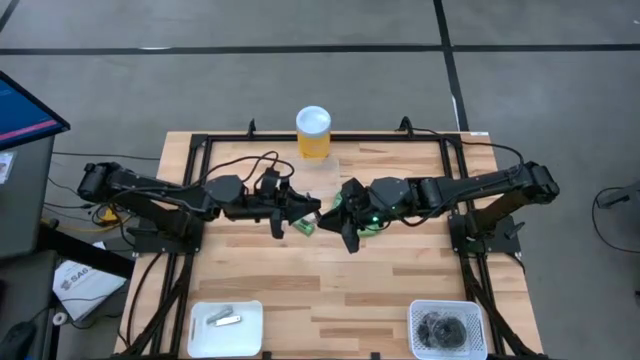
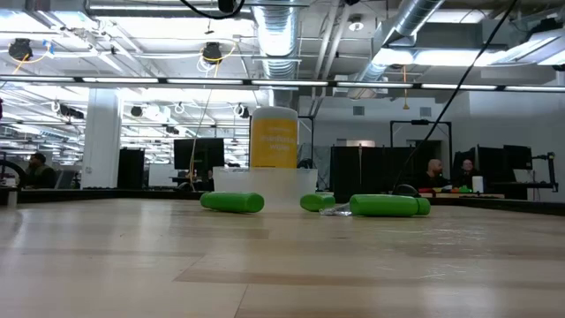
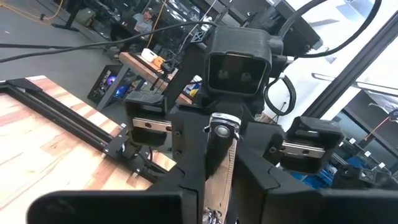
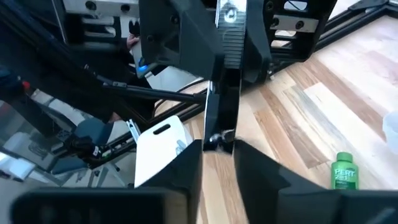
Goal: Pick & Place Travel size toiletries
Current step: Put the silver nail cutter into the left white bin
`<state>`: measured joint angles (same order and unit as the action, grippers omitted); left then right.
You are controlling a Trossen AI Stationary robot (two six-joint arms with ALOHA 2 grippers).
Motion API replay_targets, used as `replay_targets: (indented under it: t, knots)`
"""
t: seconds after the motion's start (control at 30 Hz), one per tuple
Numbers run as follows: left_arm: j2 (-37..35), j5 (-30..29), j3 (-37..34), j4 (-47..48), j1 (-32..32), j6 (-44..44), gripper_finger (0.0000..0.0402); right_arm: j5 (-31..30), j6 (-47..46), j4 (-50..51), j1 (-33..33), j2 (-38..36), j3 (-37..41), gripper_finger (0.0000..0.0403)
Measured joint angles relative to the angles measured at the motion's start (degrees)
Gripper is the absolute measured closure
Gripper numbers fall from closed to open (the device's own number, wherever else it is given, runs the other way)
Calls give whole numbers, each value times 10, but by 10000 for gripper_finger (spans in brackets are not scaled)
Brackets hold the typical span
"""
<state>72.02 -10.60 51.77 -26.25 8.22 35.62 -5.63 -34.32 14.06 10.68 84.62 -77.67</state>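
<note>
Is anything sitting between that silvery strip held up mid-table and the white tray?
Yes, a green bottle. The silvery metal piece is in the left end effector above mid-table; past the bottle, only bare table lies toward the white tray.

Your tubes point(image 2: 232, 202) read bright green; one point(image 4: 343, 171) carries white lettering. Cylinder point(image 1: 313, 132), upper centre of the high view: yellow body, white lid. Table point(image 1: 400, 280): pale wood planks, black frame. Tray point(image 1: 226, 328), lower left: white, silvery pieces point(image 1: 226, 319). Basket point(image 1: 447, 328), lower right: white mesh, dark grey pieces point(image 1: 444, 329). Arms: black.
</note>
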Motion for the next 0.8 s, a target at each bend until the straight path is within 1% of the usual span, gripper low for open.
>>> replay_targets:
  t: [0.17, 0.2, 0.27, 0.33, 0.37, 0.47, 0.5, 0.57, 0.7, 0.8]
  knots:
    - [-11, 0, 0, 6, 0, 0, 359, 14, 13, 25, 4, -16, -22, 222]
    - [-14, 2, 0, 5, 0, 0, 359, 15, 13, 43, 7, -24, -27, 203]
    - [-22, 28, 0, 11, 0, 3, 359, 15, 13, 82, 15, -34, -35, 172]
    - [-35, 65, 0, 44, 5, 14, 359, 15, 3, 117, 27, -46, -39, 154]
    - [-37, 83, 1, 55, 10, 26, 359, 15, -3, 135, 35, -55, -39, 150]
    - [-57, 135, -1, 144, 42, 55, 359, 15, -19, 176, 58, -76, -40, 150]
    - [-61, 143, 2, 172, 56, 67, 359, 15, -26, 193, 67, -80, -40, 152]
    - [-75, 157, 0, 259, 91, 85, 359, 15, -41, 224, 81, -85, -40, 158]
    - [-86, 161, 0, 390, 174, 157, 359, 11, -71, 275, 97, -88, -40, 174]
    - [-83, 133, 0, 448, 245, 221, 359, 10, -86, 301, 99, -84, -40, 184]
